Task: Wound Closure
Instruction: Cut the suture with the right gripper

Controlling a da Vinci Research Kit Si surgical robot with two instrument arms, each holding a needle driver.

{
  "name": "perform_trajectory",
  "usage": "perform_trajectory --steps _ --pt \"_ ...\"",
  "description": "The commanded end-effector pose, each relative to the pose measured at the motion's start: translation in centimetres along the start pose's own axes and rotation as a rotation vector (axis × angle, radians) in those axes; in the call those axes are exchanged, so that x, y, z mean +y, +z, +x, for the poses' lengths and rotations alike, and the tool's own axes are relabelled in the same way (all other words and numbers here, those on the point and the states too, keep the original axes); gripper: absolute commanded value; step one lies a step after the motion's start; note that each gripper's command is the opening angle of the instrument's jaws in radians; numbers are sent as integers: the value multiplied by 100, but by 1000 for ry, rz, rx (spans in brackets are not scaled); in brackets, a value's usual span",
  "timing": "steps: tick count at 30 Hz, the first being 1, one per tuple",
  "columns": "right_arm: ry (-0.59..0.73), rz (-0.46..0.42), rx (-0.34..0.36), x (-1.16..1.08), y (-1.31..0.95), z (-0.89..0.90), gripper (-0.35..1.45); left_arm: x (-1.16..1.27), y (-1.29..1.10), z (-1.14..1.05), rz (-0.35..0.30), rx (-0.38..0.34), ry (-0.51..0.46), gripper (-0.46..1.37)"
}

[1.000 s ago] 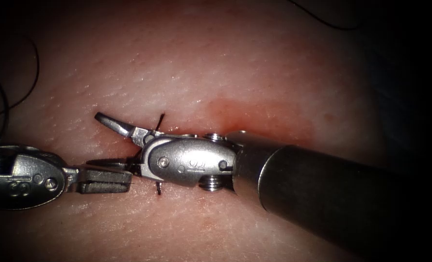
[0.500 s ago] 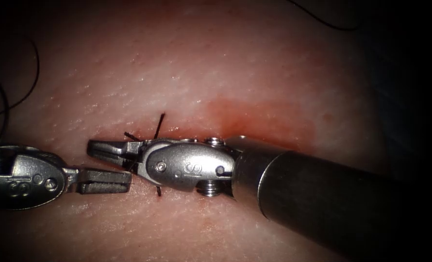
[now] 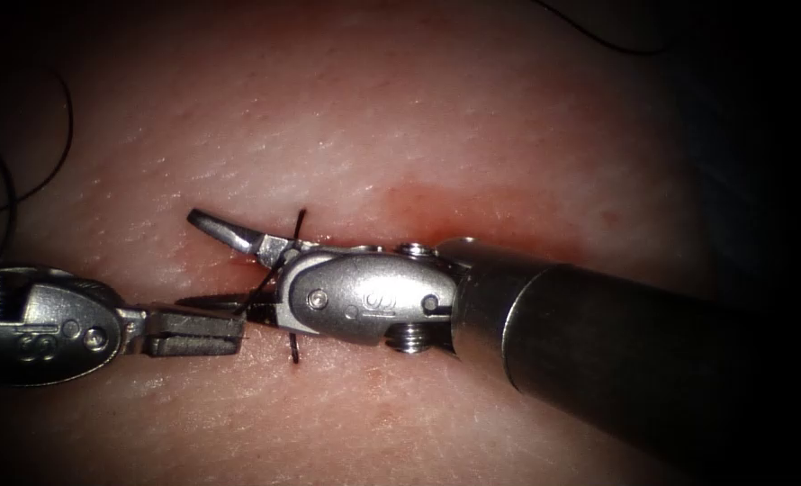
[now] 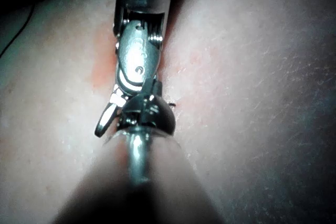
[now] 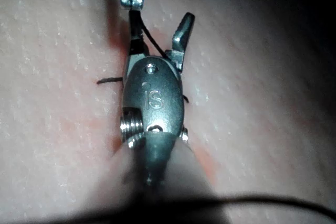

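Right claw (image 3: 229, 270) gaping wide over the cut in the tissue (image 3: 436, 108), a thread (image 3: 258, 290) strand lying between its jaws. Left claw (image 3: 198, 333) pressing together on that thread's left end, just nearside of the cut. Short thread tails (image 3: 298, 225) poking up at the stitch; no needle showing.

You can read little here. On the metal wrist housing of the right tool (image 3: 238, 274) there is a stamped mark that looks like "IS" in the right wrist view (image 5: 154, 99); from the endoscope the same mark sits sideways and reads unclearly. On the round housing of the left tool (image 3: 198, 335), at the near left, you see a stamped mark like "S9" (image 3: 30, 345), too faint to be sure of
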Motion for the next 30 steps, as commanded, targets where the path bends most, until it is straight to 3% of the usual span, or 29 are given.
perform_trajectory --steps 1,19,25,30 --pt "0 1 -5 1 -1 -1 144 0 0 0 -10 1 0 -35" --pt "0 -2 -10 3 -28 -4 144 -3 -24 -13 -3 -1 6 -35" --pt "0 -4 -15 4 -46 -5 144 -5 -30 -15 8 -3 5 -35" --pt "11 1 -20 18 -79 -2 139 0 -25 -14 12 -5 7 -35"
